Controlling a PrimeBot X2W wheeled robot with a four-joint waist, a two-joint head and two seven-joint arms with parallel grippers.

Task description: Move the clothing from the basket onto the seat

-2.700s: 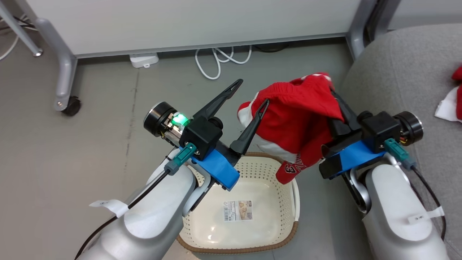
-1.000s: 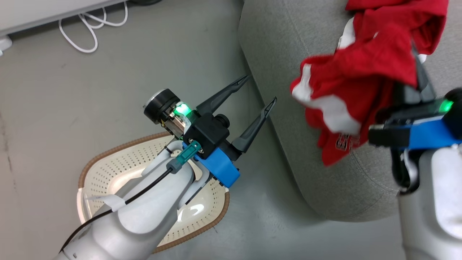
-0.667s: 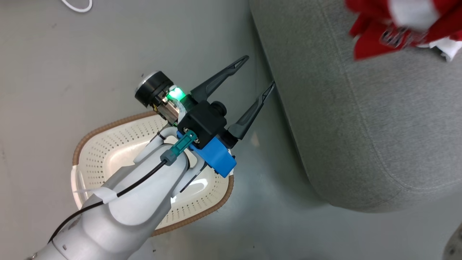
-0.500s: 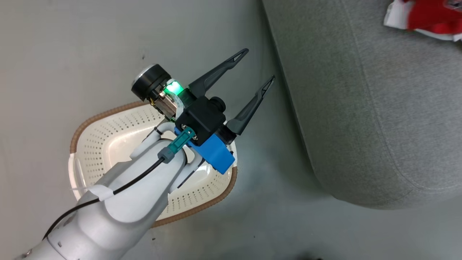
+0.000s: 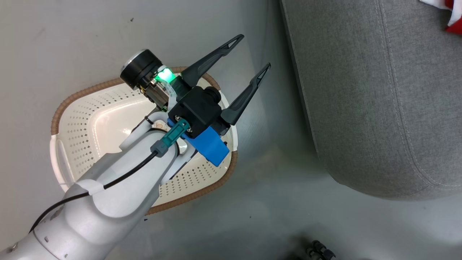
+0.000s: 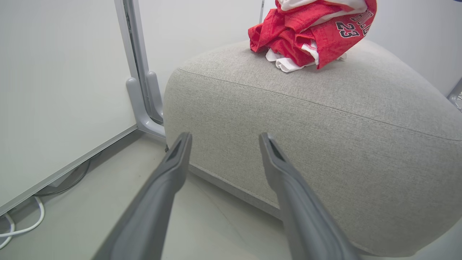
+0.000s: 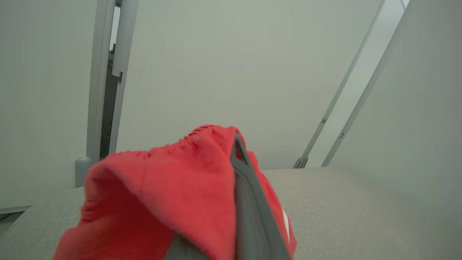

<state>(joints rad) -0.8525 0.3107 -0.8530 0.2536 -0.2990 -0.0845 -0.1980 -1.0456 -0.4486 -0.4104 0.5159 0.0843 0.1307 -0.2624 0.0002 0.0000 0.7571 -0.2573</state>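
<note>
My left gripper (image 5: 252, 51) hangs open above the cream basket (image 5: 54, 122), which holds no cloth where its inside shows past my arm. Its fingers (image 6: 173, 169) point at the side of the grey seat (image 6: 306, 126) with nothing between them. On top of the seat lies a bunched pile of red clothing (image 6: 306, 36) with white trim and the numerals 23. My right gripper (image 7: 234, 144) is shut on a red garment (image 7: 162, 202) that drapes over its one visible finger (image 7: 245, 202), above the seat (image 7: 343, 202). A scrap of the clothing (image 5: 454, 25) shows at the head view's top right corner.
The basket stands on the grey floor (image 5: 274, 202) left of the seat (image 5: 379, 108), a narrow gap between them. A white partition with a grey metal leg (image 6: 142, 104) stands behind the seat, and a white cable (image 6: 21, 227) lies at its foot. Dark wheels (image 5: 317, 249) show at the bottom edge.
The head camera has swung toward the seat. My right gripper carried the red garment from above the basket over onto the seat and left the head view. The left gripper stayed open.
</note>
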